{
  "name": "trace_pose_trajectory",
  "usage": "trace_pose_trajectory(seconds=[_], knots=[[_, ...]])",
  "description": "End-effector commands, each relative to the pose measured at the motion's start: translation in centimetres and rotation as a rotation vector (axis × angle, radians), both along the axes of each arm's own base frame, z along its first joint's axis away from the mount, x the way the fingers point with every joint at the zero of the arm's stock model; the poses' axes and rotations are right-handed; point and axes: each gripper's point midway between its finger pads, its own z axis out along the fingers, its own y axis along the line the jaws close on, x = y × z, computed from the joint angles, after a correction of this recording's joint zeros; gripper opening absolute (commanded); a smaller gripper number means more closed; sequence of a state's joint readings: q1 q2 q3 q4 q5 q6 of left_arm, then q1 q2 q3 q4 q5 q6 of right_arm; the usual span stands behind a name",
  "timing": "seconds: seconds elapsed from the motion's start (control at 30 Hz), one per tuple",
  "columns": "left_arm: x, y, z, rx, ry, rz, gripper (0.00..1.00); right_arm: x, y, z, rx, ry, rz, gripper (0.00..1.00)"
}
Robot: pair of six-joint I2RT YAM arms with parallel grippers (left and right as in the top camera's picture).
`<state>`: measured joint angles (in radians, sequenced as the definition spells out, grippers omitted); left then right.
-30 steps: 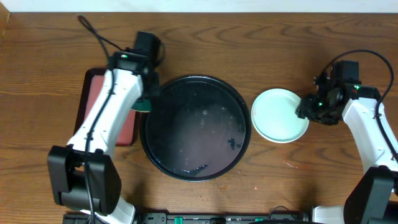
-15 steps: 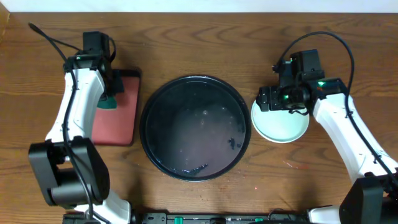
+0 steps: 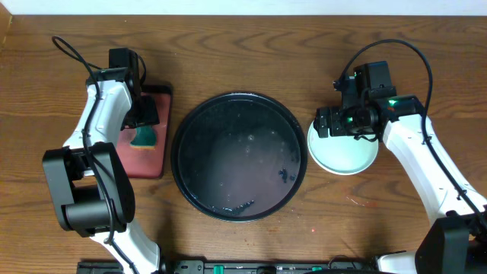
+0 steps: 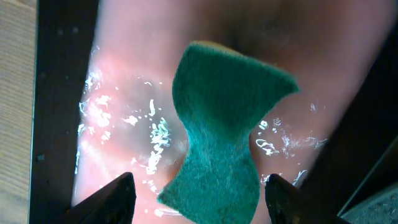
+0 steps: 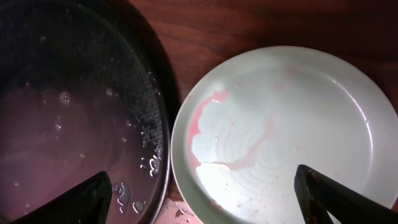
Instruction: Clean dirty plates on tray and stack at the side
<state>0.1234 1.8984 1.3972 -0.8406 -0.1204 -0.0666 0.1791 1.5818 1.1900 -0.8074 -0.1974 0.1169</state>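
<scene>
The round black tray (image 3: 228, 152) sits mid-table, wet, with no plate on it; its rim also shows in the right wrist view (image 5: 163, 124). A pale mint plate (image 3: 346, 156) rests on the table just right of the tray, and a watery pink smear shows on it (image 5: 292, 130). My right gripper (image 3: 329, 122) hovers open over the plate's upper left edge, its fingers (image 5: 202, 193) straddling the gap between tray and plate and holding nothing. My left gripper (image 3: 143, 114) is open above the teal sponge (image 3: 143, 137), which lies loose between the spread fingers (image 4: 200, 194).
The sponge (image 4: 224, 124) lies on a red rectangular tray (image 3: 156, 164) left of the black tray; its surface is wet (image 4: 124, 93). Cables trail behind both arms. Bare wooden table runs along the far edge.
My left arm carried the sponge from the black tray's left rim to the red tray, then opened and let it go. My right gripper swung over the plate's left edge and opened wider.
</scene>
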Motion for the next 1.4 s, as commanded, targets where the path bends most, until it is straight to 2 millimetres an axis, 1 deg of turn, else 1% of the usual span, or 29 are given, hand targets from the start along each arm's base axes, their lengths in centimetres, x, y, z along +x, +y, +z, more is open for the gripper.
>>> trace_pose_trajectory(seconds=[0.0, 0.03, 0.07, 0.1, 0.13, 0.17, 0.2, 0.23, 0.27, 0.33, 0.37, 0.43, 0.47, 0.5, 0.53, 0.63, 0.7, 0.8, 0.87, 1.0, 1.1, 1.17, 1.27, 1.37], knots=[[0.8, -0.2, 3.4, 0.005, -0.064, -0.012, 0.68, 0.6, 0.2, 3.3, 0.003, -0.087, 0.012, 0.94], [0.9, -0.4, 4.7, 0.007, -0.087, -0.017, 0.68, 0.7, 0.2, 3.9, 0.005, -0.102, 0.011, 0.97], [1.1, -0.7, 6.5, 0.011, -0.124, -0.025, 0.68, 0.8, 0.1, 4.8, 0.009, -0.125, 0.008, 0.99], [1.2, -1.0, 8.2, 0.015, -0.162, -0.033, 0.68, 0.9, 0.0, 5.7, 0.013, -0.150, 0.005, 0.99], [1.4, -1.4, 10.4, 0.020, -0.217, -0.044, 0.68, 1.0, -0.3, 6.8, 0.014, -0.183, -0.002, 0.99], [1.4, -1.8, 12.2, 0.024, -0.267, -0.054, 0.68, 1.0, -0.6, 7.9, 0.013, -0.214, -0.012, 0.99], [1.2, -2.3, 14.3, 0.027, -0.326, -0.064, 0.69, 1.1, -1.0, 9.2, 0.009, -0.252, -0.025, 0.99], [0.9, -2.7, 15.8, 0.027, -0.370, -0.066, 0.79, 1.1, -1.5, 10.5, 0.006, -0.289, -0.036, 0.99], [0.6, -3.2, 17.6, 0.021, -0.423, -0.060, 0.79, 0.9, -2.0, 12.2, 0.004, -0.336, -0.052, 0.99], [-0.3, -4.1, 20.4, 0.016, -0.507, -0.069, 0.79, 0.3, -3.0, 15.3, 0.003, -0.427, -0.079, 0.99], [-0.7, -4.4, 21.4, 0.016, -0.536, -0.077, 0.79, -0.1, -3.4, 16.8, 0.005, -0.472, -0.091, 0.99], [-1.7, -4.8, 23.4, 0.015, -0.593, -0.087, 0.79, -1.4, -4.4, 20.4, 0.007, -0.593, -0.121, 0.99], [-2.1, -4.8, 24.2, 0.016, -0.616, -0.088, 0.79, -1.9, -4.8, 21.8, 0.006, -0.640, -0.133, 0.99], [-2.7, -4.8, 25.3, 0.018, -0.650, -0.087, 0.79, -3.1, -5.2, 23.9, 0.011, -0.715, -0.146, 0.99], [-3.2, -4.8, 26.0, 0.019, -0.671, -0.087, 0.79, -4.0, -5.3, 25.2, 0.018, -0.758, -0.148, 0.99], [-4.1, -4.8, 27.4, 0.021, -0.715, -0.088, 0.79, -6.5, -5.5, 27.6, 0.032, -0.841, -0.151, 0.99], [-4.5, -4.8, 28.0, 0.022, -0.735, -0.087, 0.79, -8.2, -5.7, 28.8, 0.039, -0.885, -0.152, 0.99], [-4.9, -4.8, 28.5, 0.022, -0.749, -0.087, 0.79, -10.5, -5.9, 29.9, 0.047, -0.932, -0.154, 0.99], [-4.9, -4.8, 28.5, 0.022, -0.750, -0.087, 0.80, -11.8, -6.0, 30.1, 0.049, -0.943, -0.154, 0.99], [-4.8, -4.8, 28.3, 0.022, -0.745, -0.087, 0.79, -13.8, -6.2, 29.4, 0.041, -0.919, -0.154, 0.99], [-4.7, -4.8, 28.3, 0.022, -0.744, -0.087, 0.80, -14.6, -6.9, 28.0, 0.003, -0.871, -0.171, 0.99], [-4.7, -4.8, 28.3, 0.022, -0.743, -0.087, 0.80, -14.8, -7.0, 27.3, -0.009, -0.840, -0.174, 0.99], [-4.7, -4.8, 28.3, 0.022, -0.744, -0.087, 0.80, -14.3, -7.4, 26.5, -0.027, -0.839, -0.190, 0.99], [-4.7, -4.8, 28.3, 0.022, -0.744, -0.087, 0.80, -12.9, -8.5, 25.3, -0.067, -0.867, -0.238, 0.99]])
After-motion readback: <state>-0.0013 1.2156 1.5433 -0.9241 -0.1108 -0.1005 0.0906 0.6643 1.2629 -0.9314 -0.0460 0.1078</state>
